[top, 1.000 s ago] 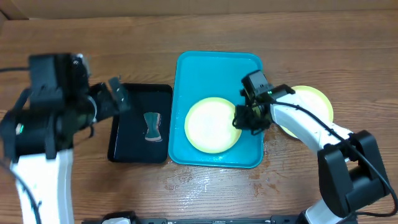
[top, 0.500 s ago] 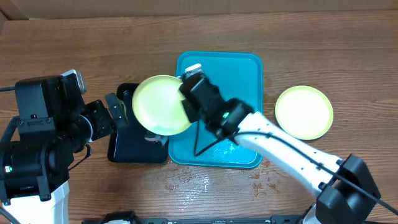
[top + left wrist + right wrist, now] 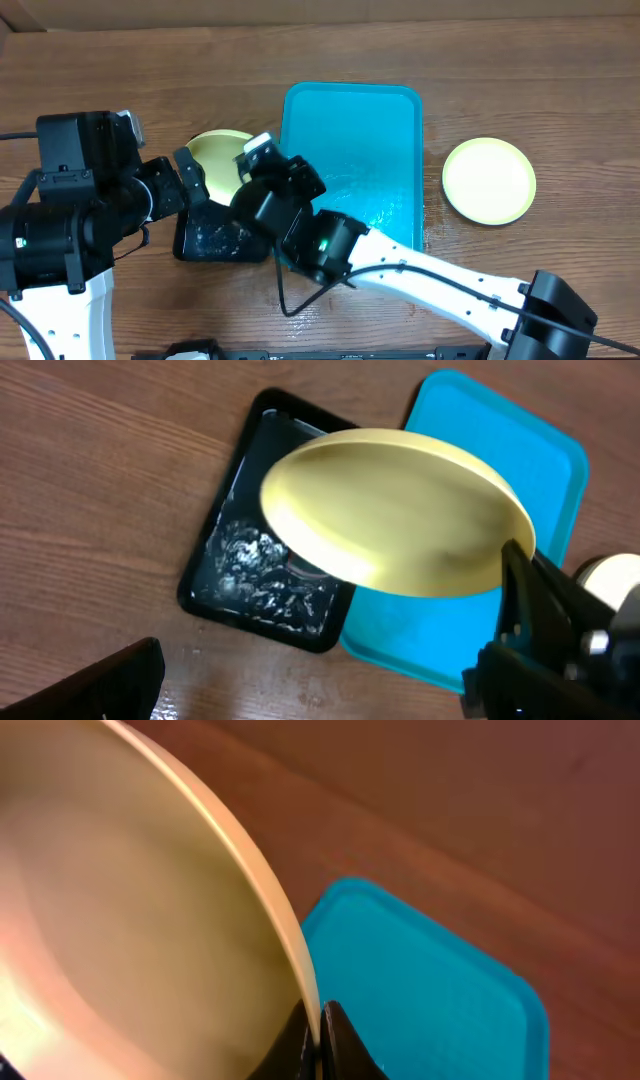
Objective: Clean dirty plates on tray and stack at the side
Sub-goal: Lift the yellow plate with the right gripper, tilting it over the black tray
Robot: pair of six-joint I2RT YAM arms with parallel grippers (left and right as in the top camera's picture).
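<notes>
Overhead: the turquoise tray (image 3: 395, 120) lies at the middle of the wooden table (image 3: 520, 60), its wet floor bare of plates. The black bin (image 3: 205, 245) sits just beside it at 9 o'clock. The right gripper (image 3: 250, 162) reaches across from 4 o'clock and is clamped on the rim of 1 yellow-green plate (image 3: 218, 150), which is held over the bin's 12 o'clock end, partly hidden under the gripper. The left gripper (image 3: 193, 172) hangs near the plate at its 9 o'clock, fingers spread and holding nothing. A second plate (image 3: 488, 180) lies flat on the bare wood at 3 o'clock of the tray, apart from it.

Left wrist: the held plate is tilted in the air above the bin, whose floor shows water and white foam. The tray lies beyond at 2 o'clock. Black fingers meet the plate's rim at 4 o'clock. 1 finger (image 3: 110, 682) of the left gripper shows at 7 o'clock, far off to the side.

Right wrist: the plate fills the left half, seen edge-on, its rim pinched between the 2 fingertips (image 3: 338, 1045) at 6 o'clock. A corner of the tray lies past it at 4 o'clock on the wood.
</notes>
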